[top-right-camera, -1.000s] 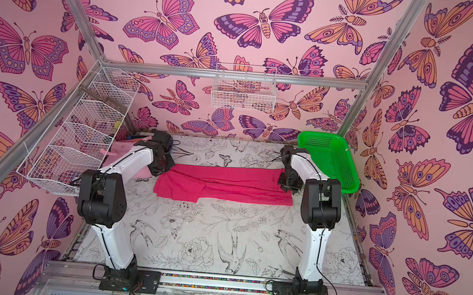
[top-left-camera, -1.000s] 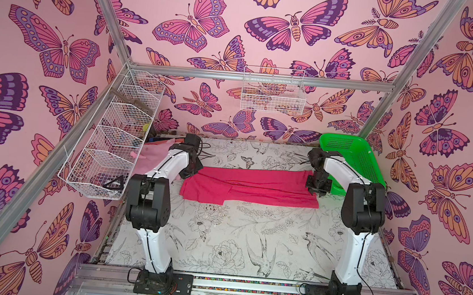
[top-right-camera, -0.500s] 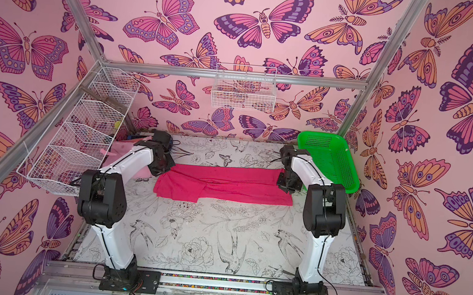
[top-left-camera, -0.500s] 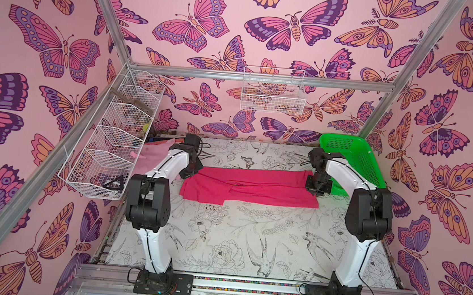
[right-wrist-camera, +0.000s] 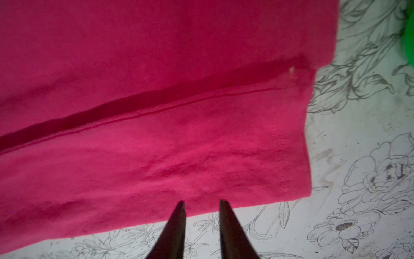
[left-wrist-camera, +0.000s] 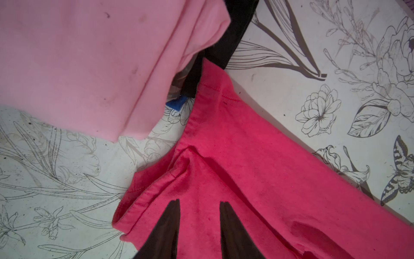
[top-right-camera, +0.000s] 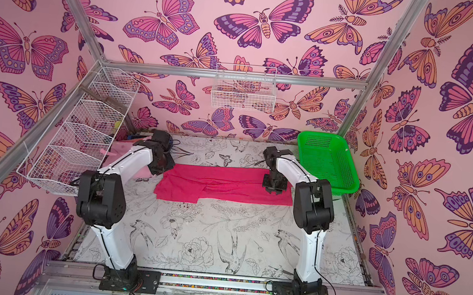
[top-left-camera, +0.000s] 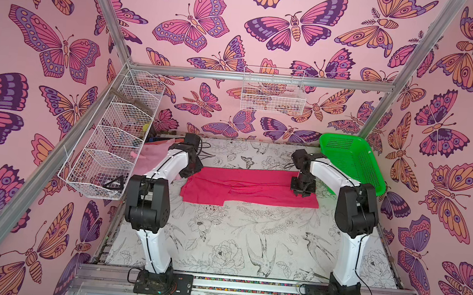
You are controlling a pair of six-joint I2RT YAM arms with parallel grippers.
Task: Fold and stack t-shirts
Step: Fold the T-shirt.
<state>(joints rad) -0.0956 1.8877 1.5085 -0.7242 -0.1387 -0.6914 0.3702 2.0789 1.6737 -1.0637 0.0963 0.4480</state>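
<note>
1. Light pink shirt (left-wrist-camera: 78, 67): folded, table's (top-left-camera: 249, 244) ten o'clock corner.
2. Left gripper (left-wrist-camera: 199, 201): jaws partly apart, empty, over crimson shirt's (top-left-camera: 249, 185) nine o'clock end.
3. Crimson shirt: long flat band, toward twelve o'clock.
4. Right gripper (right-wrist-camera: 201, 201): partly apart, empty, at shirt's three o'clock end.
5. Green basket (top-left-camera: 352, 162): tilted, table's two o'clock corner.

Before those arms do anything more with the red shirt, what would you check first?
1. Crimson shirt folded into a long strip, flat on the table: ok.
2. Left gripper open, above one end of it: ok.
3. Cloth smooth at that end: not ok, it is bunched.
4. Right gripper open, at the edge of the other end: ok.
5. Light pink shirt lying apart from it: ok.
</note>
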